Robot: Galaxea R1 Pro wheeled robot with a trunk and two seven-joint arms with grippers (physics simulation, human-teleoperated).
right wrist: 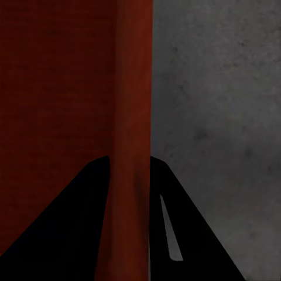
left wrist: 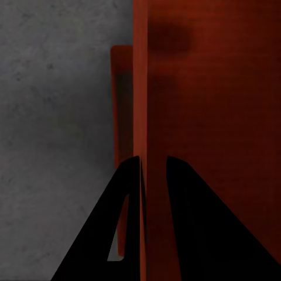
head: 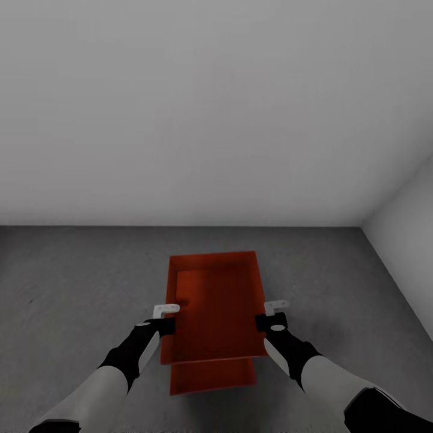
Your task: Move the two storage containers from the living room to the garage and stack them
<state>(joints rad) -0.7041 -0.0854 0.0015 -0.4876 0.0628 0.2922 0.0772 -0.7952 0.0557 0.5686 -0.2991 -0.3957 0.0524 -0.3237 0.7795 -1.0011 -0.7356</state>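
Head view: my left claw (head: pixel 166 317) and right claw (head: pixel 272 315) each pinch a long side wall of the upper container (head: pixel 216 304), its long axis pointing away from me, over the lower container (head: pixel 211 374) on the garage floor (head: pixel 72 282).

Left gripper (left wrist: pixel 153 167) pinches orange-red container (left wrist: pixel 211 99) wall over floor (left wrist: pixel 52 117).
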